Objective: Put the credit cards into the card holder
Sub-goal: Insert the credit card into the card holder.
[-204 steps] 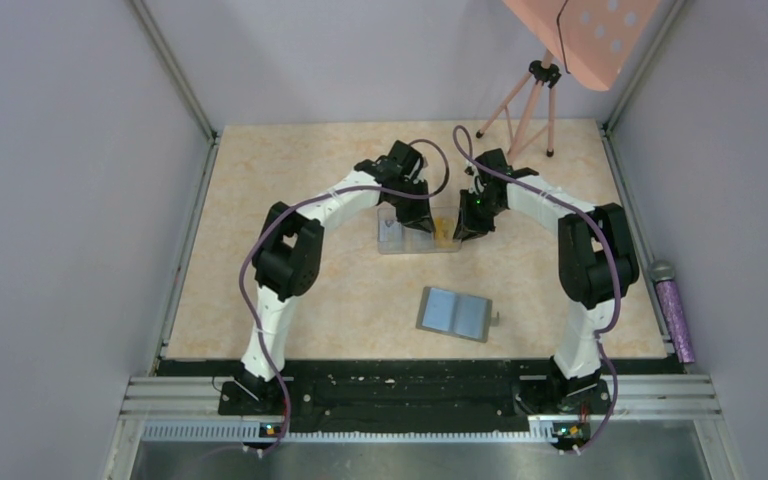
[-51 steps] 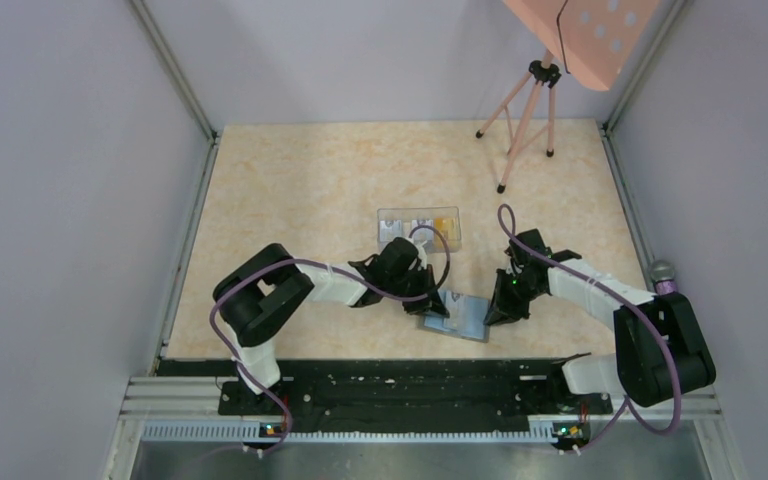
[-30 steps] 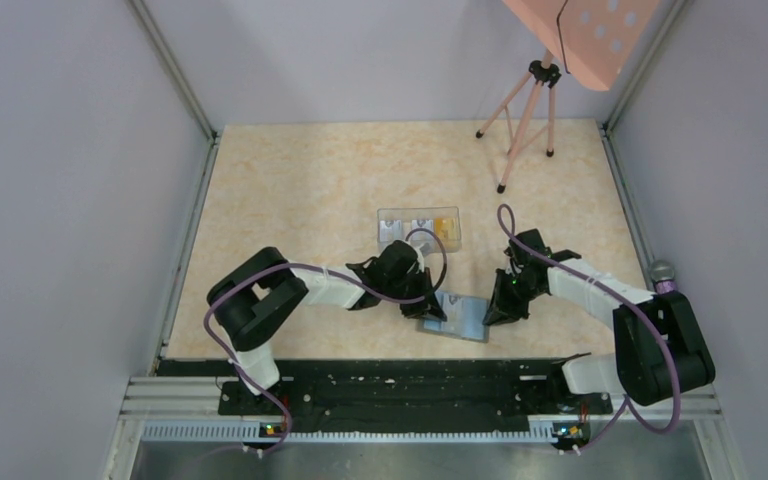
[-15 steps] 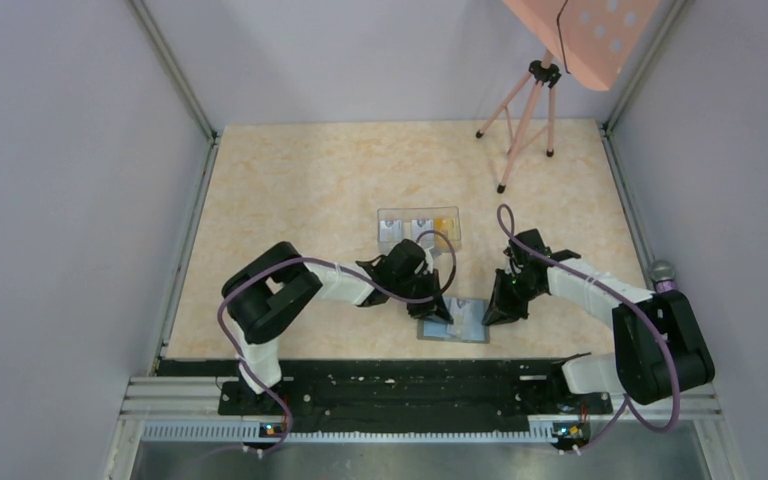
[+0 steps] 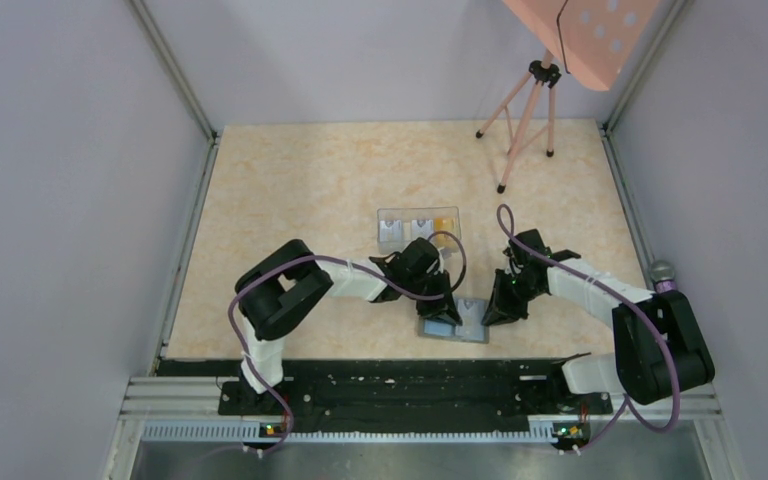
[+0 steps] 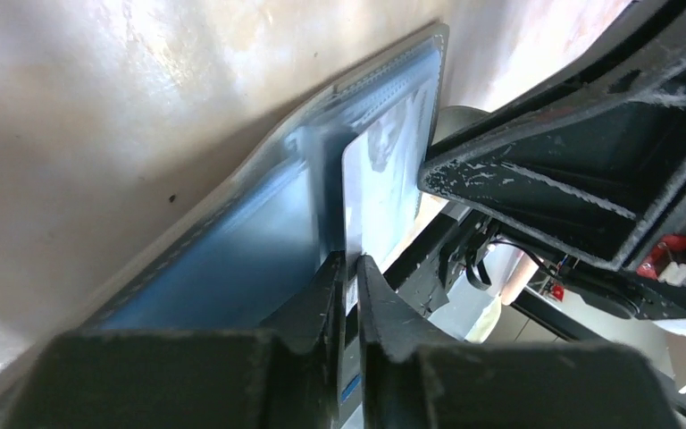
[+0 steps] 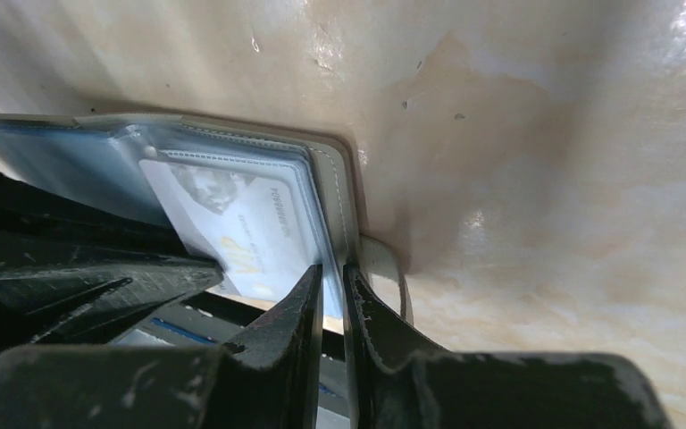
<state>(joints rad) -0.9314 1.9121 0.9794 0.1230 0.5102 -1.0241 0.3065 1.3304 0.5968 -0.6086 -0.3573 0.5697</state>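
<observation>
The left gripper (image 6: pixel 350 264) has its jaws pinched close on the trailing edge of a pale grey card (image 6: pixel 382 179), which runs out ahead of the fingertips into the card holder (image 6: pixel 232 259); the right gripper (image 7: pixel 332 268) is nipped shut in the same way, its jaws on the outer edge of the holder's flap, with the snap tab (image 7: pixel 384 268) just to the outside of its fingers; the holder lies open and flat on the table (image 5: pixel 290 200) beneath both sets of jaws, light blue side up, and the two grippers face one another across it; seen from the right wrist, much of the card lies behind the slot's clear window directly ahead of those jaws, so I judge this card mostly seated but not yet home, since its near end reaches back between the left fingers; how deep it sits in the slot I cannot tell; nor can I tell whether any other card is already tucked into the holder; beyond the left jaws, apart from the holder, stands the clear box (image 5: pixel 418 228), and it is not empty: an orange card (image 5: pixel 444 225) shows in one end compartment and paler ones in the other two; by my reckoning the task is in its early part, with one card going in and the box's contents left to fetch; what remains for this card is a last push and a release by the left jaws while the right ones steady the flap.
</observation>
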